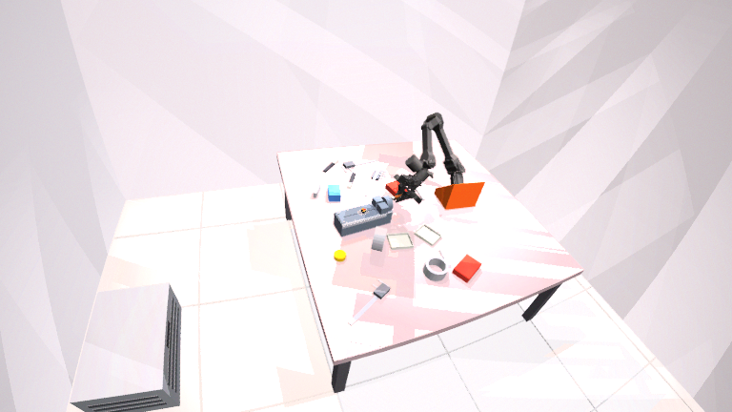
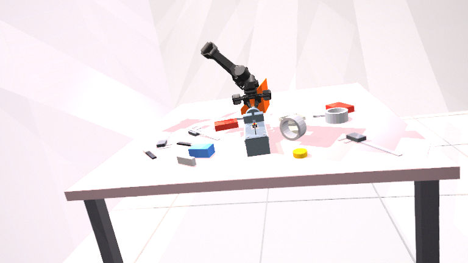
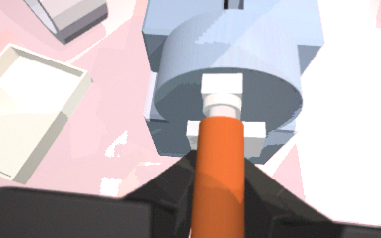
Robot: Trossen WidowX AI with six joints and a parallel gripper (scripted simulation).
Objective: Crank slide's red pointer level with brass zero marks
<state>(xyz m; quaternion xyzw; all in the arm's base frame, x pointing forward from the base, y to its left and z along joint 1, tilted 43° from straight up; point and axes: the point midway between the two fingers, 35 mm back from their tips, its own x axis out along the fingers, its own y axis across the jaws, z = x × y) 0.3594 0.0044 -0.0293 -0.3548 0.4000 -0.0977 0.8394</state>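
Observation:
The blue-grey machine (image 1: 353, 221) (image 2: 258, 145) (image 3: 278, 50) stands on the table, its round hub facing my arm. The crank's orange handle (image 3: 221, 198) sticks out from a white block on the hub's face in the wrist view. My gripper (image 1: 397, 196) (image 2: 253, 104) (image 3: 214, 161) is shut on this handle, one dark finger on each side. The slide's pointer area (image 1: 363, 211) (image 2: 254, 125) shows as a small red, orange and black patch on the machine's top. It is too small to tell how the red pointer stands against the brass marks. The wrist view does not show it.
An orange angled panel (image 1: 464, 195) stands by the arm's base. A red block (image 2: 225, 124) lies close to the gripper. Beside the machine are a grey ring (image 2: 292, 127), shallow trays (image 1: 399, 240) (image 3: 35, 94), a blue block (image 1: 334, 193) and a yellow disc (image 1: 339, 255).

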